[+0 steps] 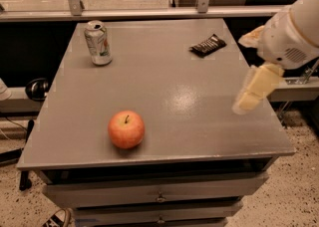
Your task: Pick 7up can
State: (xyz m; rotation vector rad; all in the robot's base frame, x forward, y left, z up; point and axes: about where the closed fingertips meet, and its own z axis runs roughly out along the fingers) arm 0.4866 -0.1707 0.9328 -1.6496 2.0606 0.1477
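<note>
The 7up can (98, 42) stands upright at the far left corner of the grey table (164, 71). It is silvery-white with green and red marks and a pull-tab top. My gripper (252, 64) hangs over the table's right edge, far to the right of the can. Its two cream fingers (255, 89) are spread apart with nothing between them. The white arm comes in from the upper right.
A red-orange apple (126, 129) sits near the table's front left. A dark snack wrapper (208, 45) lies at the far right. Drawers (159, 197) are below the tabletop. A glass railing (149, 2) runs behind the table.
</note>
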